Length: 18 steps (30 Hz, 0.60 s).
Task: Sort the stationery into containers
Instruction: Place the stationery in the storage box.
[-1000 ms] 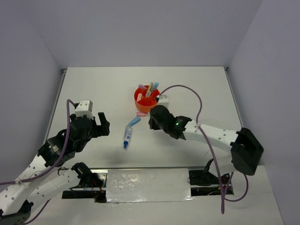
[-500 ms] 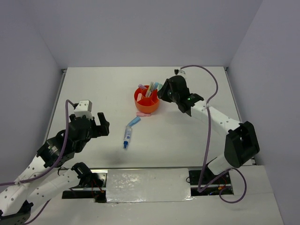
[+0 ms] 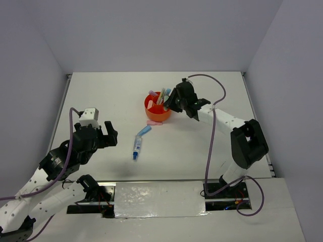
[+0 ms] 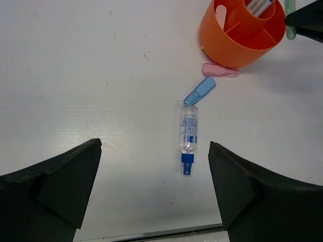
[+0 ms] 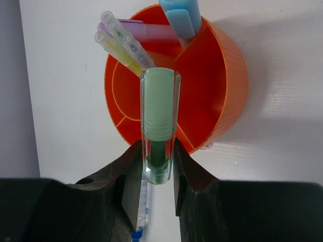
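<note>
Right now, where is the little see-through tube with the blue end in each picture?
Top view: tube lies left of centre, below the orange organizer.
Left wrist view: tube just right of centre, below the organizer.
Right wrist view: sliver of tube at the bottom edge, just left of the green highlighter.
Shared landmark: the orange organizer.

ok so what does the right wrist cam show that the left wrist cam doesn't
Right wrist only: a blue highlighter standing in the orange organizer. Left wrist only: the open left gripper, plus a pink piece and a blue piece lying on the table beside the organizer. Both: the organizer, the white-blue tube, part of the right gripper shut on the green highlighter.
</note>
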Available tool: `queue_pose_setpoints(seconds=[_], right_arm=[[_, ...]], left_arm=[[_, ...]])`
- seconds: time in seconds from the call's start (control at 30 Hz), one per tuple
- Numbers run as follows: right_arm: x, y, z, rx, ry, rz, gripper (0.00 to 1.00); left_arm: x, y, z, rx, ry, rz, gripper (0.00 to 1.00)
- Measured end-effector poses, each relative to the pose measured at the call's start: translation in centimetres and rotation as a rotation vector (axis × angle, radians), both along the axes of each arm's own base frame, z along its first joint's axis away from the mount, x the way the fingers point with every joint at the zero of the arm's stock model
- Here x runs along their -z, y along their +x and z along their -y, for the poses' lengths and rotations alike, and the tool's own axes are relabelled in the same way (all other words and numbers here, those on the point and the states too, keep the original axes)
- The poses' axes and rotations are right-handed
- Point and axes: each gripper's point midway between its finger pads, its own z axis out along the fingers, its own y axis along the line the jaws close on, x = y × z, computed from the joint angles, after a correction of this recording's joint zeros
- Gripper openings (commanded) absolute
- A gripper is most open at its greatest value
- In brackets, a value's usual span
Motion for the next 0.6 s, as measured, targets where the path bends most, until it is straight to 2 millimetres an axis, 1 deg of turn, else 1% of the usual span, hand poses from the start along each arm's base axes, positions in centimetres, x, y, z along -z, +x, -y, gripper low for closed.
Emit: queue_pose_setpoints(seconds=[0.27, 0.47, 0.6], right_arm=[[1.3, 0.4, 0.1, 0.014, 0.003, -0.03, 0.21], [1.8, 0.6, 0.2, 0.015, 0.017, -0.039, 0.29], [2.3, 0.8, 0.3, 0.014, 0.022, -0.053, 0.32]], left_arm=[[0.0, 0.0, 0.0, 0.002, -0.001, -0.001, 0.99], [0.0, 0.0, 0.0, 0.003, 0.0, -0.001, 0.99], [0.0, 0.0, 0.0, 0.003, 0.0, -0.001, 0.99]])
